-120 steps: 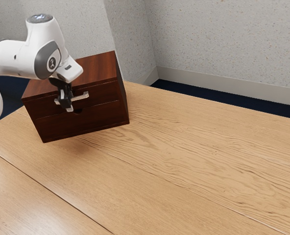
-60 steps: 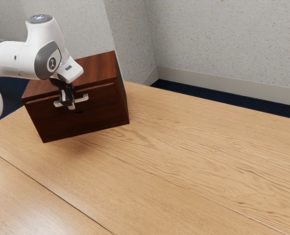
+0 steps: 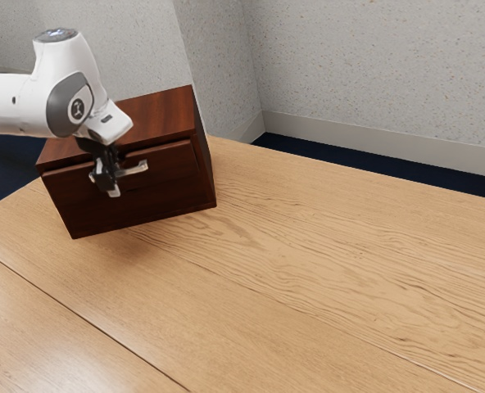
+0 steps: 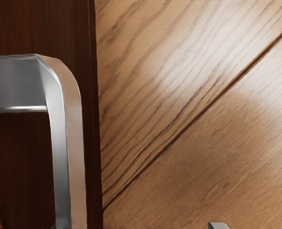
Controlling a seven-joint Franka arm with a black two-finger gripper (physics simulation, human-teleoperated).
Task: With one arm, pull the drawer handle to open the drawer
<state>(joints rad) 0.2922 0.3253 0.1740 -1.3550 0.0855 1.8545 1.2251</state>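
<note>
txt: none legible | nos/brands: none | arm: small round emblem on joint, can't read

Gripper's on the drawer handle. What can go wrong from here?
The black gripper holds the silver bar handle near one end, so it may slip off or rack the drawer.
The dark brown wooden cabinet stands on the light wooden table with no visible fixing; the pull might drag it instead.

Arm cut off at exterior view's left edge and covering part of the drawer box top, gripper hides the handle middle, grip too small to tell, wrist view crops the handle and a grey scrap, unidentifiable.
</note>
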